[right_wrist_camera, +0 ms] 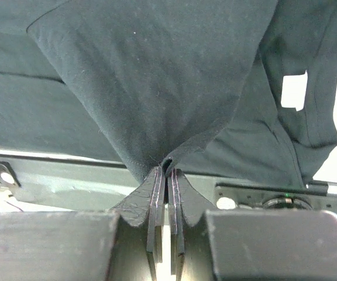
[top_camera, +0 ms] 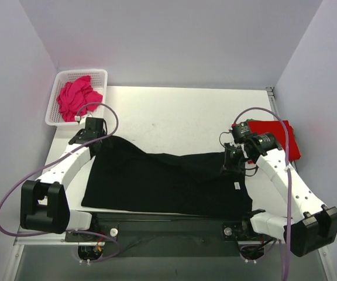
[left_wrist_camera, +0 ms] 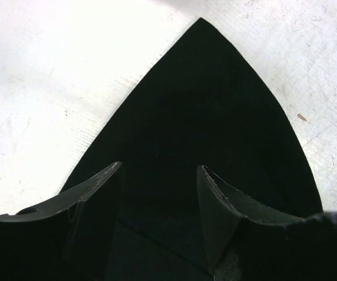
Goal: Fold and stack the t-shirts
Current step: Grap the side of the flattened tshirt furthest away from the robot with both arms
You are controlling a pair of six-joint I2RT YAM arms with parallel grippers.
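The black t-shirt (top_camera: 162, 181) lies spread across the near half of the table, with a ridge running toward its right side. My left gripper (top_camera: 98, 137) is open over the shirt's far-left corner; in the left wrist view the pointed black corner (left_wrist_camera: 203, 99) lies beyond and under the spread fingers (left_wrist_camera: 101, 187). My right gripper (top_camera: 230, 159) is shut on a pinch of the black shirt (right_wrist_camera: 157, 76) at its far-right edge and lifts it a little; the jaws (right_wrist_camera: 167, 171) meet on the cloth. The red t-shirt (top_camera: 281, 137) lies folded at the right. The magenta-pink t-shirt (top_camera: 76, 97) is crumpled in the basket.
A white mesh basket (top_camera: 101, 75) stands at the far left corner. A white label (right_wrist_camera: 294, 91) shows on the black shirt near its right side. The table's near edge with the arm bases and a dark rail (top_camera: 168, 225) lies just below the shirt.
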